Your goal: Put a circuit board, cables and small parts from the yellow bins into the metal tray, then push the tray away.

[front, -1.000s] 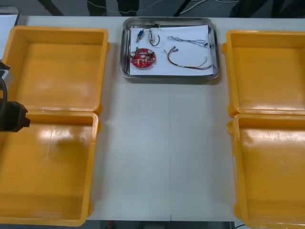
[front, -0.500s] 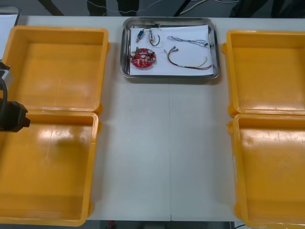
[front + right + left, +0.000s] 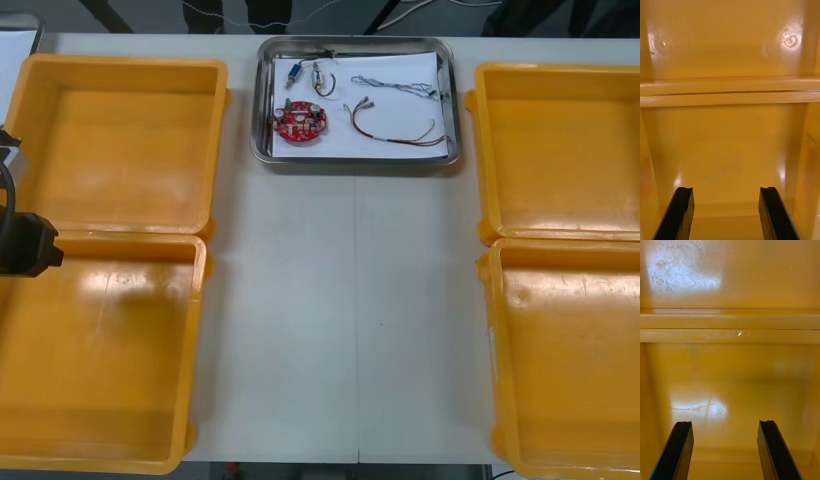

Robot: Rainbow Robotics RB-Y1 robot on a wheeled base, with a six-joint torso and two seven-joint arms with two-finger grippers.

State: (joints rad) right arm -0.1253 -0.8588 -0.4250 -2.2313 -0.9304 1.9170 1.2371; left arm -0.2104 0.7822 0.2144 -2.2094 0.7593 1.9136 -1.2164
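The metal tray (image 3: 355,163) lies at the table's far middle, white inside. It holds a round red circuit board (image 3: 301,122), a red and yellow cable (image 3: 395,128), a twisted blue and white cable (image 3: 395,87), a black cable (image 3: 323,80) and small metal parts (image 3: 297,72). My left gripper (image 3: 725,423) hangs open above the bare floor of an orange-looking bin (image 3: 733,390), nothing between its fingers. Over another bare bin floor (image 3: 730,150), my right gripper (image 3: 726,189) is open too. Part of the left arm (image 3: 25,245) shows at the left edge of the front view.
Two yellow bins stand at the left (image 3: 120,140) (image 3: 100,350) and two at the right (image 3: 560,150) (image 3: 570,350), all with bare floors. Where two bins adjoin, their rims (image 3: 730,326) cross ahead of the left fingers. Light table (image 3: 350,320) stretches between the bin pairs.
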